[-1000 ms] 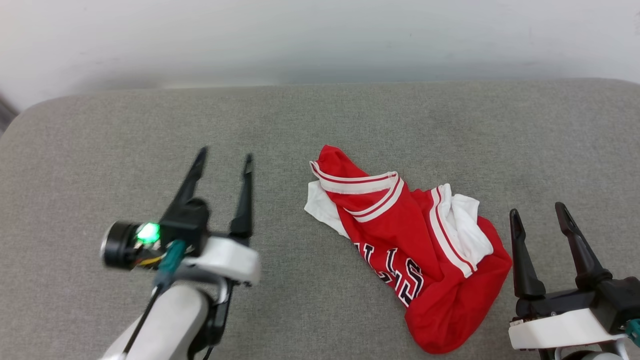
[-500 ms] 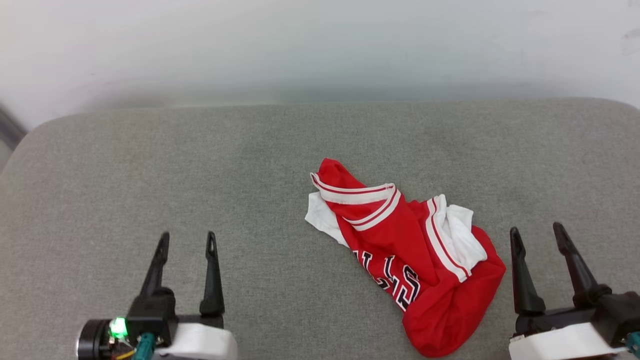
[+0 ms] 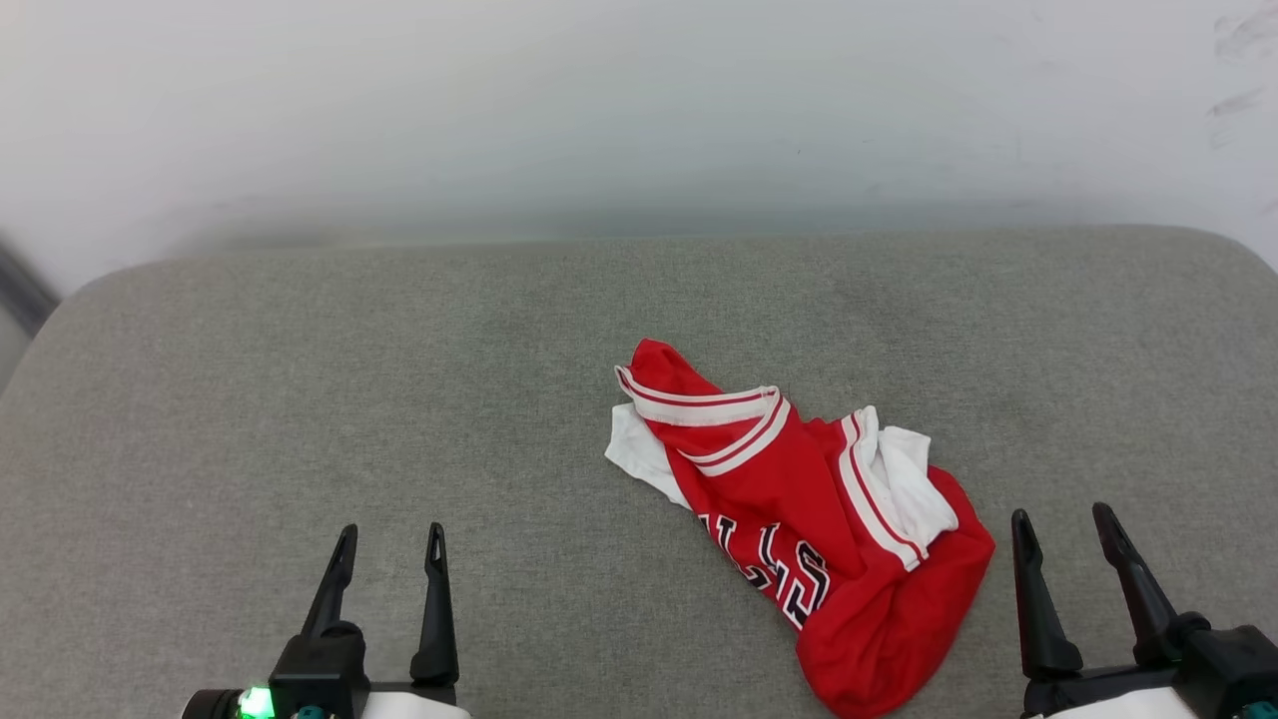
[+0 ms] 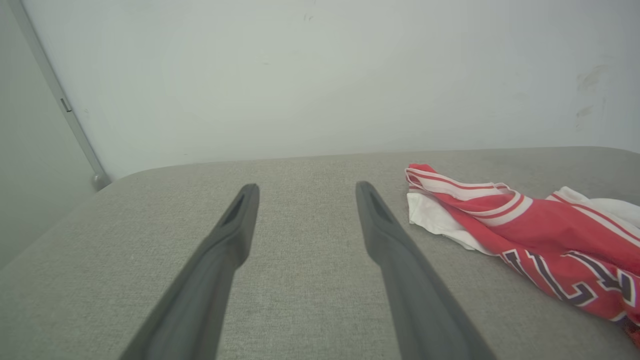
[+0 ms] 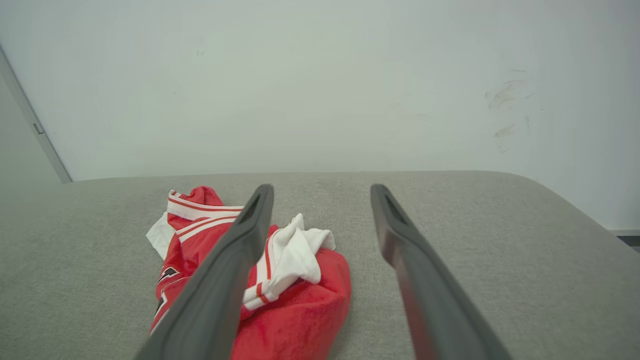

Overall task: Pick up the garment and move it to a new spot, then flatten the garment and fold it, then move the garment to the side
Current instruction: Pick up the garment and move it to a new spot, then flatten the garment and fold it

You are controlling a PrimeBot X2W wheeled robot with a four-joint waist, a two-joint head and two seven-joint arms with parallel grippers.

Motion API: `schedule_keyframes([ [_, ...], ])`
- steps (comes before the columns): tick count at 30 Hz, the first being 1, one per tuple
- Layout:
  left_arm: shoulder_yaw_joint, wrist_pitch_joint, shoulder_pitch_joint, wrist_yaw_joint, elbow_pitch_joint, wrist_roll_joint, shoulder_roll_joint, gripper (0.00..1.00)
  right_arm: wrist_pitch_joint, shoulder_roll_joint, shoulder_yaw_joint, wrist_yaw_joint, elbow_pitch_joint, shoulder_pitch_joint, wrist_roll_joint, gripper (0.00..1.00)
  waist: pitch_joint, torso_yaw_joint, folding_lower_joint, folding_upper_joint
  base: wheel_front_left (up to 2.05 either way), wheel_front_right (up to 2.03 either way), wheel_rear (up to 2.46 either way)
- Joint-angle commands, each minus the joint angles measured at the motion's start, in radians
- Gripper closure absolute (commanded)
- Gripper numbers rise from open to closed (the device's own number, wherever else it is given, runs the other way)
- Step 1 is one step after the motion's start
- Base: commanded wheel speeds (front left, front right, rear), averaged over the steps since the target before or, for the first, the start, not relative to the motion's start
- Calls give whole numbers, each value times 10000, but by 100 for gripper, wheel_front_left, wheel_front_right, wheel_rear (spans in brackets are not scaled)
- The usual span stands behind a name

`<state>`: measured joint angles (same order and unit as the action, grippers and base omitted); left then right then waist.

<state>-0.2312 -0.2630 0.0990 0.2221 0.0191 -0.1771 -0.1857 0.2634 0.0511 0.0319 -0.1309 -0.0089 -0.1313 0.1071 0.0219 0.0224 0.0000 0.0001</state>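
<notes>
1. Left pincer (image 3: 392, 529) has pulled back from mid-counter to the lower left of the head view. Fingers are spread and hold nothing.
2. Right pincer (image 3: 1060, 513) is about where it was, lower right. It is also spread and empty, just beside the jersey's right edge, not touching.
3. Jersey (image 3: 789, 499) is the same crumpled heap, right of centre on the counter, with trim and white lining up and lettering partly showing. It sits lower in the head view because the camera shifted (the far counter edge dropped too), not because it moved.
4. My read: both arms are parked and the pick-up hasn't begun; nothing is flattened or folded. The right pincer is nearer for the first grab.
5. Counter (image 3: 300, 399) has a grey woven fabric top and rounded far corners, with lots of bare room left of the jersey for a new spot.
6. Room: a plain pale wall (image 3: 599, 120) right behind the counter, with a few scuffs at upper right.
</notes>
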Motion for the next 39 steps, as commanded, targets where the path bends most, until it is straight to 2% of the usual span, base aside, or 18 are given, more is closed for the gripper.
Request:
schedule_keyframes([
  [1, 154, -26, 179, -108, -44, 91, 102, 0, 20, -16, -15, 3, 2, -170, 76, 0, -62, -22, 0, -1, 0, 0, 0],
  [16, 945, -26, 571, -910, -242, 697, 766, 0, 20, -16, -38, 3, -22, -308, 145, 0, -152, 27, 0, -1, 0, 0, 0],
  [22, 1313, -26, 73, -1176, -385, 795, 849, 0, 20, -16, -73, 3, -43, -204, 70, 0, -111, -11, 0, -1, 0, 0, 0],
  [26, 1526, -26, -850, -1532, -834, 847, 639, 0, 20, -14, -119, 3, -87, 10, -30, 0, 47, -92, 0, -1, 0, 0, 0],
  [32, 1370, 229, -2995, -2264, -1895, 971, -3, 0, 20, -16, -195, 5, -174, 358, -94, 0, 435, -272, 0, -1, 0, 0, 0],
  [39, 930, 1909, -5692, -3192, -2780, 651, -611, 0, 20, -16, -187, 3, -347, 769, -159, 0, 1040, -497, 0, -1, 0, 0, 0],
])
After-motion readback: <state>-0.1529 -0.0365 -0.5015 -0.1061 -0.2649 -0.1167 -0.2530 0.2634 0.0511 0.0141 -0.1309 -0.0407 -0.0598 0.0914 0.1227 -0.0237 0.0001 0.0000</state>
